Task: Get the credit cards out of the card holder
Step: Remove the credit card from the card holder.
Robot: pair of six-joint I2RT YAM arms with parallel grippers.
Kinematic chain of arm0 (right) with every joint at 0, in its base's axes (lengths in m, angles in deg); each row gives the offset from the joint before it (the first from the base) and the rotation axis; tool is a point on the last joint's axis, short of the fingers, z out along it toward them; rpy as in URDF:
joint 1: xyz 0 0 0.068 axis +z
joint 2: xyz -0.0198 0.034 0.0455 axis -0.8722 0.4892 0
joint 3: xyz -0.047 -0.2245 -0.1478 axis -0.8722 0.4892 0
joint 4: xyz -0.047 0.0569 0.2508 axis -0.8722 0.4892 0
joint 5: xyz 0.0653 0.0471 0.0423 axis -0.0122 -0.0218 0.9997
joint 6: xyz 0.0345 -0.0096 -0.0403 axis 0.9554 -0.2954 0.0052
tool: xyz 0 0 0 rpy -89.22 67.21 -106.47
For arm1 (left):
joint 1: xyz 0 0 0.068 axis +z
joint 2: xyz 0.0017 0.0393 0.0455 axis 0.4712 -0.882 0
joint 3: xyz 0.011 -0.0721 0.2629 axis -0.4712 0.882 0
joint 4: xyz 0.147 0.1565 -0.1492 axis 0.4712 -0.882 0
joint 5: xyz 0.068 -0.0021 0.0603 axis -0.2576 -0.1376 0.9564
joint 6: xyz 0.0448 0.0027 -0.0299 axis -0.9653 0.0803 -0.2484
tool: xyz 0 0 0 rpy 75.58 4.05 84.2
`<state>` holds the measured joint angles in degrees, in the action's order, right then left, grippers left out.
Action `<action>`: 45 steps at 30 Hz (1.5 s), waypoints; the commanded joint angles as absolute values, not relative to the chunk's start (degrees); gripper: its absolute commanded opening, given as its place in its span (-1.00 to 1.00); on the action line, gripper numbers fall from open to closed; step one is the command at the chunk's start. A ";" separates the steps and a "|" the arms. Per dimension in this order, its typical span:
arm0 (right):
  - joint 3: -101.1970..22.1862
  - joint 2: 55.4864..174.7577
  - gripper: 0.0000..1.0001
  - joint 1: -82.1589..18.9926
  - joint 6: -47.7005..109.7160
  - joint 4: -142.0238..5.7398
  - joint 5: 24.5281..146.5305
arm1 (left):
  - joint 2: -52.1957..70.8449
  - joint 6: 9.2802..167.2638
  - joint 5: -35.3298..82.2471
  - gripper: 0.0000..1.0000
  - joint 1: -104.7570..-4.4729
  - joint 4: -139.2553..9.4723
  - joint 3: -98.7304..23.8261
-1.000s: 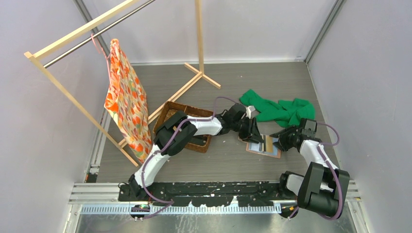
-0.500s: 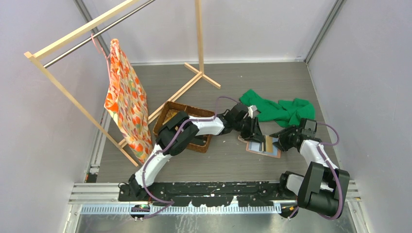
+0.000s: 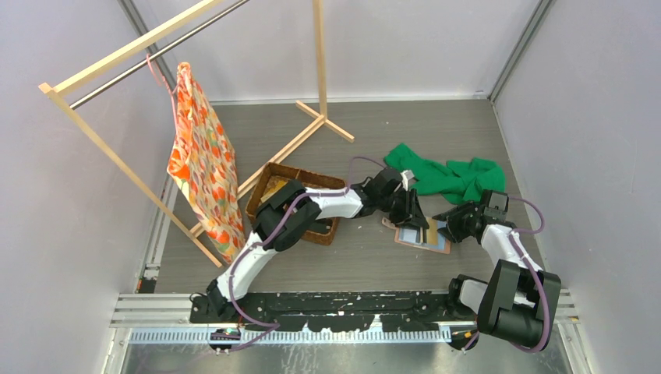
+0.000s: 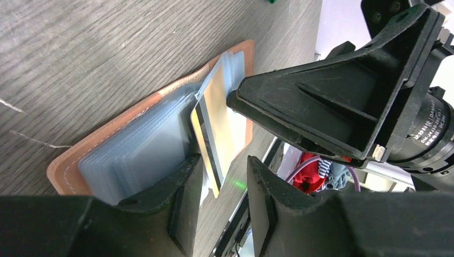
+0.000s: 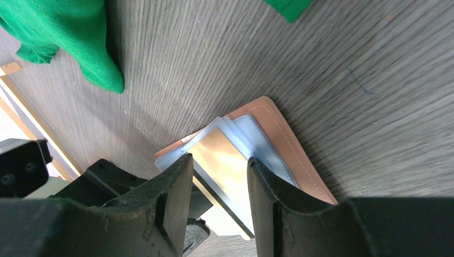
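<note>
the card holder (image 3: 422, 238) lies opened flat on the grey wood-grain table (image 3: 366, 132), right of centre and between the two grippers. its salmon-tan leather faces down and its stack of grey see-through sleeves (image 4: 144, 155) faces up. a gold card with a black stripe (image 4: 217, 118) sits partly out of one sleeve, tilted up off the stack. its far end is still tucked in the pocket and its free end points toward the left arm.

the left gripper (image 3: 417, 222) reaches in from the left over the holder's edge. its fingers are parted by a narrow gap and the card's free end shows in that gap; whether the pads touch the card cannot be told. the right gripper (image 3: 448, 228) comes in from the right, also with a narrow gap between its fingers. in the left wrist view one of its fingertips rests against the sleeve edge just beside the card.

beyond the holder, a crumpled green cloth (image 3: 450, 178) lies on the table near the right gripper. to the left, a brown woven basket (image 3: 302, 173) sits under the left arm. something pale yellow shows in its far corner, too small to identify. a wooden rack (image 3: 117, 160) stands at the far left with an orange patterned cloth (image 3: 204, 167) hanging from it.
</note>
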<state>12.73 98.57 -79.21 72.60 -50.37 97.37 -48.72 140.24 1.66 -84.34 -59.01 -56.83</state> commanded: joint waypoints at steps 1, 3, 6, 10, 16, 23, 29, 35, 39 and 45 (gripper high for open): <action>15.85 100.77 -0.04 -78.55 71.60 -43.86 96.33 | -51.48 141.16 4.30 -0.26 -85.20 -61.84 -57.22; 15.91 100.70 -0.04 -78.55 71.59 -43.86 96.34 | -51.74 141.54 4.30 -0.31 -85.23 -61.37 -56.99; 15.84 100.78 -0.04 -78.55 71.56 -43.86 96.35 | -52.04 141.88 4.27 -0.42 -85.20 -61.17 -56.96; 15.91 100.73 -0.04 -78.55 71.64 -43.86 96.26 | -52.22 142.17 4.13 -0.67 -85.24 -60.84 -57.10; 15.83 100.83 -0.04 -78.55 71.72 -43.78 96.19 | -51.67 141.76 4.20 -0.99 -85.16 -62.07 -56.99; 15.83 100.74 -0.04 -78.58 71.65 -43.87 95.91 | -48.55 141.38 3.46 -0.99 -83.23 -61.41 -52.29; 15.56 101.07 -0.04 -78.60 71.59 -43.90 95.73 | -47.29 141.48 2.58 -0.99 -81.96 -60.45 -49.28; 15.56 101.14 -0.04 -78.56 71.57 -43.96 95.69 | -46.11 140.67 2.51 -0.99 -81.51 -60.71 -47.89; 15.47 101.11 -0.04 -78.57 71.59 -43.95 95.64 | -44.77 139.67 2.48 -0.99 -81.17 -61.71 -47.26; 15.39 101.27 -0.04 -78.55 71.43 -43.95 95.64 | -38.84 132.24 5.85 -0.99 -80.76 -73.12 -46.57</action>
